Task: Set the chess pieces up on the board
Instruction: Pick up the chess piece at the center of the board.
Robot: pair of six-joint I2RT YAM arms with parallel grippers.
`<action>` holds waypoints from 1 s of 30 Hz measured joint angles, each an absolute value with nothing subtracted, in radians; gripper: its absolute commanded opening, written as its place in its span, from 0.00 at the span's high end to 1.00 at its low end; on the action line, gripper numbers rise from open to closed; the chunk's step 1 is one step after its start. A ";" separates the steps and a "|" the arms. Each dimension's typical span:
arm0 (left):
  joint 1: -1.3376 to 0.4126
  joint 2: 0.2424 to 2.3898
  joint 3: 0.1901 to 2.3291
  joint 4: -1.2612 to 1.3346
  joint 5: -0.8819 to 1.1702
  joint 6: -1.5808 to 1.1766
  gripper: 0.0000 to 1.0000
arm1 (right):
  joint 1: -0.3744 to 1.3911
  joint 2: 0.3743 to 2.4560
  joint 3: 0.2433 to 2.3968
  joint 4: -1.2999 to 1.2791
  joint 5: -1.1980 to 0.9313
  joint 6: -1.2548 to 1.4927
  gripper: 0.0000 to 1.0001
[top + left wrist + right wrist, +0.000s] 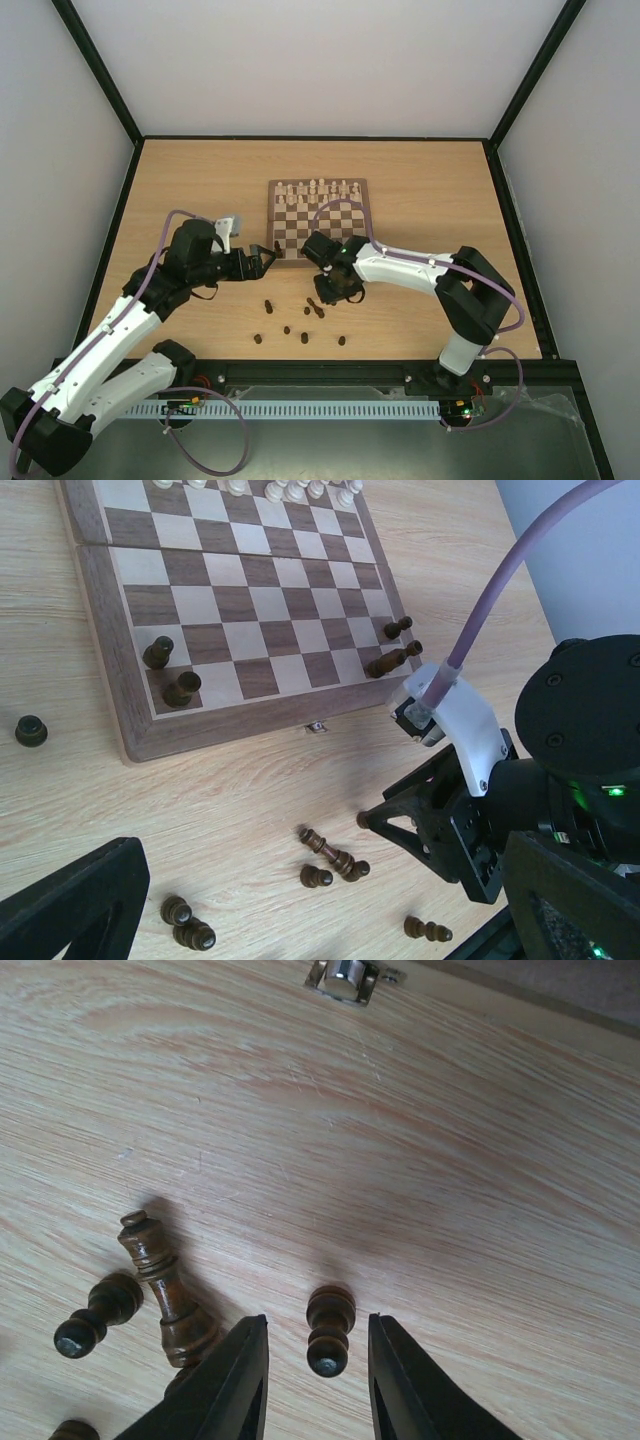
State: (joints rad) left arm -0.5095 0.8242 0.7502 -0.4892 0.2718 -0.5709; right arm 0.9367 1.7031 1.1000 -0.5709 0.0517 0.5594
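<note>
Right pincer (pixel 318 1322) gapes around a turned dark-wood pawn (pixel 330 1332) on grainy table (pixel 450 1160); left pincer (pixel 265 262) wide open.

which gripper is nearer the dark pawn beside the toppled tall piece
Right. The right gripper straddles the pawn, jaws either side; left gripper sits near the board's front edge.

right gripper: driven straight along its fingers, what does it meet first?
Most likely the small dark pawn lying between the right gripper's open fingers, then the table just beneath. The toppled taller piece beside it looks just outside the near finger's line, though depth is hard to judge.
</note>
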 measured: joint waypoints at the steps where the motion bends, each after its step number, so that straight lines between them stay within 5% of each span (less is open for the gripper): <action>1: -0.509 0.824 0.749 -0.488 0.272 -0.571 0.01 | 0.937 1.705 1.098 -0.570 0.052 0.561 0.72; 8: -0.509 0.822 0.728 -0.487 0.273 -0.571 0.01 | 0.942 1.706 1.070 -0.557 0.047 0.566 0.74; 19: -0.509 0.822 0.718 -0.484 0.273 -0.572 0.00 | 0.948 1.706 1.055 -0.548 0.038 0.566 0.93; 30: -0.509 0.822 0.718 -0.484 0.273 -0.572 0.00 | 0.945 1.701 1.171 -0.630 0.118 0.557 0.94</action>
State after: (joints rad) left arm -0.5091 0.8219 0.7177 -0.4839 0.2729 -0.5716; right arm 0.9455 1.7008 1.1706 -0.6300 0.1184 0.5571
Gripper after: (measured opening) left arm 0.994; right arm 0.078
